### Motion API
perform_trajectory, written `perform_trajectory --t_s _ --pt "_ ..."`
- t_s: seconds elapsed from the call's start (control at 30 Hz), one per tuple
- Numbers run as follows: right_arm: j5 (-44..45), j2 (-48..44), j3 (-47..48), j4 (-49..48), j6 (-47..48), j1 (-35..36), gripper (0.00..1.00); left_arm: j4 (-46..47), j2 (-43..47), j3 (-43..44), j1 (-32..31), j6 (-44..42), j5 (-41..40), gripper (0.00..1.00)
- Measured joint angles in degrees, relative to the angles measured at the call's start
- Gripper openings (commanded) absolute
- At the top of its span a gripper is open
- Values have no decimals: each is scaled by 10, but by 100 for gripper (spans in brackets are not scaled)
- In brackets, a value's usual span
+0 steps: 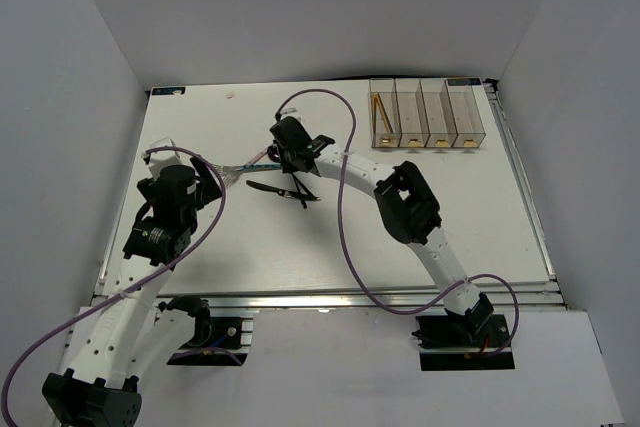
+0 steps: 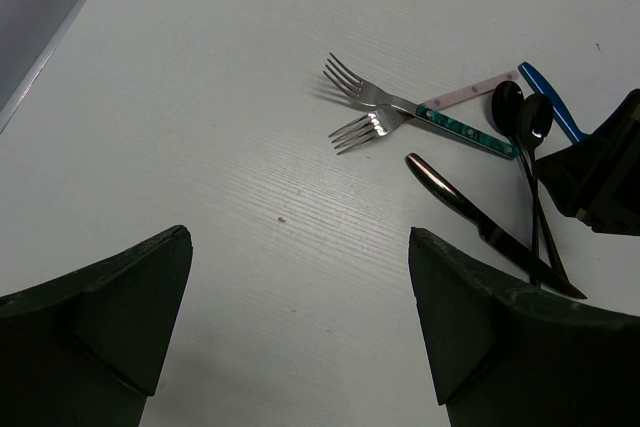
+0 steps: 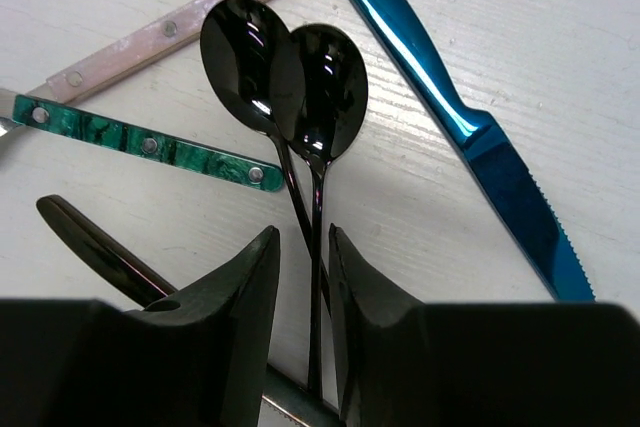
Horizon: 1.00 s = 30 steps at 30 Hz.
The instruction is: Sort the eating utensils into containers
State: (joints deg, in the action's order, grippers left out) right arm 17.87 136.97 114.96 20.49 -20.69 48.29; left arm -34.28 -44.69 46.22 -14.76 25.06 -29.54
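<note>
The right gripper (image 3: 303,247) has its jaws narrowed around the handles of two black spoons (image 3: 285,77) lying on the white table (image 1: 280,247). From this close view it is not possible to tell whether they actually pinch the handles. A blue knife (image 3: 470,127) lies beside the spoons on one side. On the other side are a dark knife (image 3: 90,242) and two forks (image 2: 375,112) (one handle green, one pale pink). The left gripper (image 2: 300,327) hovers nearby, jaws spread wide and holding nothing. The containers (image 1: 428,112) stand at the table's far edge toward the right, well apart from the cutlery, with orange chopsticks (image 1: 379,112) in the leftmost bin.
</note>
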Motion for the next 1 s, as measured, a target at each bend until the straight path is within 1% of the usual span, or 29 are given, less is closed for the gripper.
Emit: perform_trajectory --t_s 0.2,0.57,1.0 --pt "3 0 23 3 3 -1 31 0 0 0 0 0 0 98" --pt "1 6 24 5 9 -7 30 0 -1 0 -1 0 0 98" --pt "-12 39 38 17 17 -14 30 0 -2 0 -1 0 0 98"
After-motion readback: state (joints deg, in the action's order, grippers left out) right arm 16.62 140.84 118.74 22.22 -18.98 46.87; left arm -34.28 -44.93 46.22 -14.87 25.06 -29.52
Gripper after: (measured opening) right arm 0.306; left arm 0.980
